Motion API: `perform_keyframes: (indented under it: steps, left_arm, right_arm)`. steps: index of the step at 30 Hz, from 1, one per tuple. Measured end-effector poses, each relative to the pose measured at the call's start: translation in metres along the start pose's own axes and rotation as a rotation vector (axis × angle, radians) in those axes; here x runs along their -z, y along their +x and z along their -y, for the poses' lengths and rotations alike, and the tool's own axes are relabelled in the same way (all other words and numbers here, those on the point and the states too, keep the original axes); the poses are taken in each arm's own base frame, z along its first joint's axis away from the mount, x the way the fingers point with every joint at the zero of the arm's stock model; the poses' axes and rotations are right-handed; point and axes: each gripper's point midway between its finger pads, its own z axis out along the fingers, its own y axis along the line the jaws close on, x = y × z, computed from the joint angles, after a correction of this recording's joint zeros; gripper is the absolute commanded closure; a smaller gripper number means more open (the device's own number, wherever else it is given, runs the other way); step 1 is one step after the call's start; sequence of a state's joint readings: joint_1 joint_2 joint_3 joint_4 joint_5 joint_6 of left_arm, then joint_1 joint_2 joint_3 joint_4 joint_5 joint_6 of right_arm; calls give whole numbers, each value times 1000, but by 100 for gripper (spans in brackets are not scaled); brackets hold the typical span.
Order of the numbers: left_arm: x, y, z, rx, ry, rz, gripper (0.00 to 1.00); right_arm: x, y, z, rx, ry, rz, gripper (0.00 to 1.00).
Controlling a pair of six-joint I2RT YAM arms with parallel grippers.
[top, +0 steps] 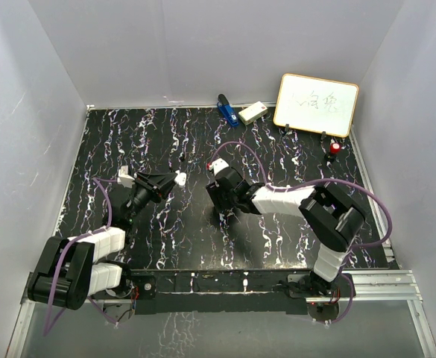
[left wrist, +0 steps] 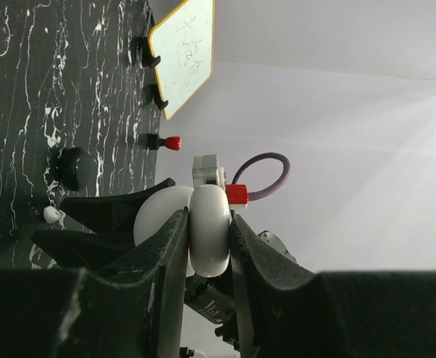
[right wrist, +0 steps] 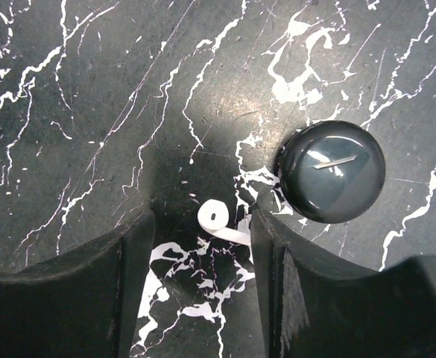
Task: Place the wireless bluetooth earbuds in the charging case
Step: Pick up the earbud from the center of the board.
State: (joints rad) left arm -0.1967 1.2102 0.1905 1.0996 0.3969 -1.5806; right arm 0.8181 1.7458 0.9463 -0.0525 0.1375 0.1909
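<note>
My left gripper [top: 171,179] is shut on the white round charging case [left wrist: 210,227] and holds it edge-on above the table; a second white rounded half shows behind it. In the left wrist view the fingers [left wrist: 158,253] squeeze it from both sides. My right gripper [top: 219,203] points down at the table, open. One tiny white earbud [right wrist: 216,217] lies on the table between its fingers [right wrist: 273,246], close to the right one and apart from the left. It also shows in the left wrist view [left wrist: 51,215]. No other earbud is in view.
A black round dome [right wrist: 331,171] sits just beside the right finger, also in the left wrist view [left wrist: 74,168]. At the back stand a whiteboard [top: 316,104], a blue item [top: 226,110], a white box [top: 253,112] and a red-capped piece [top: 335,148]. White walls surround the table.
</note>
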Motion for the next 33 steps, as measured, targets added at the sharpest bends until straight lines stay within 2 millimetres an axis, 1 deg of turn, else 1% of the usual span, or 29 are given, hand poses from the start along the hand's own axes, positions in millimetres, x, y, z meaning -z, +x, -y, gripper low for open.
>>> perform_keyframes:
  steps: [5, 8, 15, 20, 24, 29, 33]
  left_arm:
    - [1, -1, -3, 5, -8, 4, 100]
    - [2, -2, -4, 6, -11, 4, 100]
    - [2, -3, -6, 8, -14, 9, 100]
    - [2, -4, -5, 7, -12, 10, 100]
    - [2, -5, -4, 6, -8, 14, 100]
    - [2, -5, -4, 6, -9, 12, 100]
    - [2, -5, -5, 6, -9, 12, 100]
  right_arm:
    - [-5, 3, 0, 1, 4, -11, 52]
    - [-5, 3, 0, 1, 5, -11, 59]
    - [-5, 3, 2, -2, 15, -10, 64]
    - [-6, 3, 3, -8, 24, -9, 72]
    - [-7, 2, 3, -17, 29, -11, 76]
    - [-8, 0, 3, -20, 30, -10, 86]
    - [-8, 0, 3, -22, 31, -14, 90]
